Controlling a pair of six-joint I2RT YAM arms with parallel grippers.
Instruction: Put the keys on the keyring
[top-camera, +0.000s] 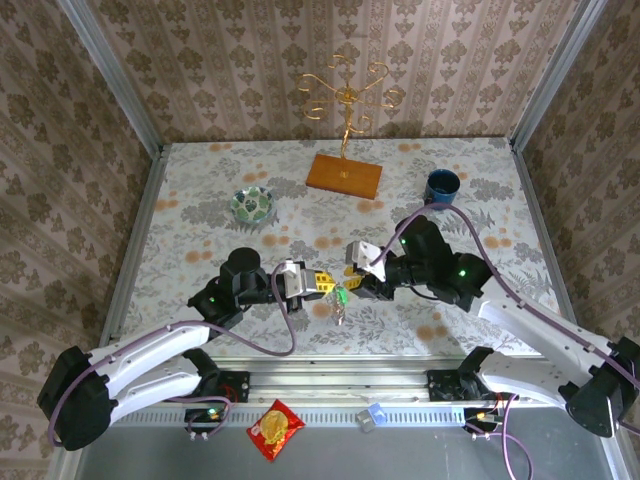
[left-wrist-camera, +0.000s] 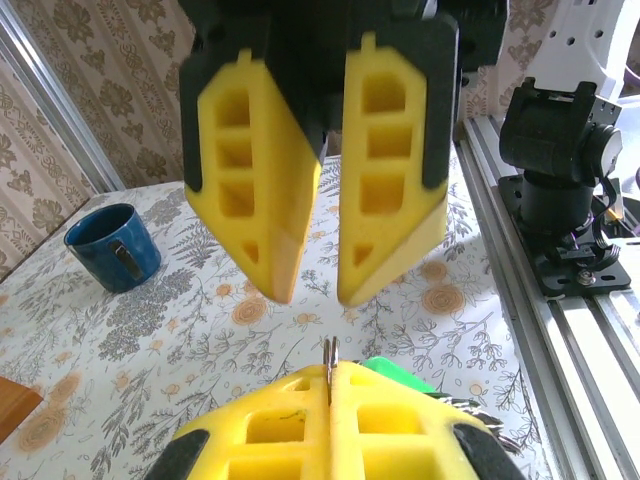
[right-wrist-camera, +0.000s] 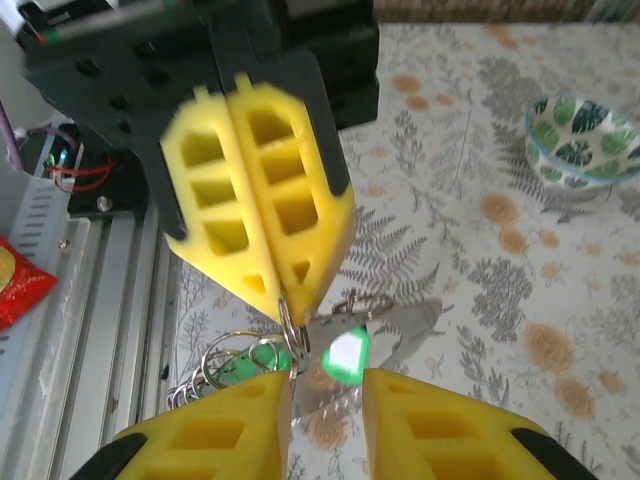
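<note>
Low in the centre of the right wrist view, the left gripper (right-wrist-camera: 287, 300) has its yellow foam fingers pinched tight on the thin grey metal keyring (right-wrist-camera: 286, 328) — small wire loops (right-wrist-camera: 225, 355) trail from it toward the lower left, and a flat silvery key (right-wrist-camera: 395, 325) fans to the right. The bright green-headed key (right-wrist-camera: 347, 353) sits just below that pinch, above the right gripper (right-wrist-camera: 326, 395), whose fingers stand apart, holding nothing.

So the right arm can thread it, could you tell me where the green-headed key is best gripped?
Probably the green head: it sits just ahead of the open right gripper, clear of the left gripper pinching the keyring, so come straight forward from the right arm's side.
</note>
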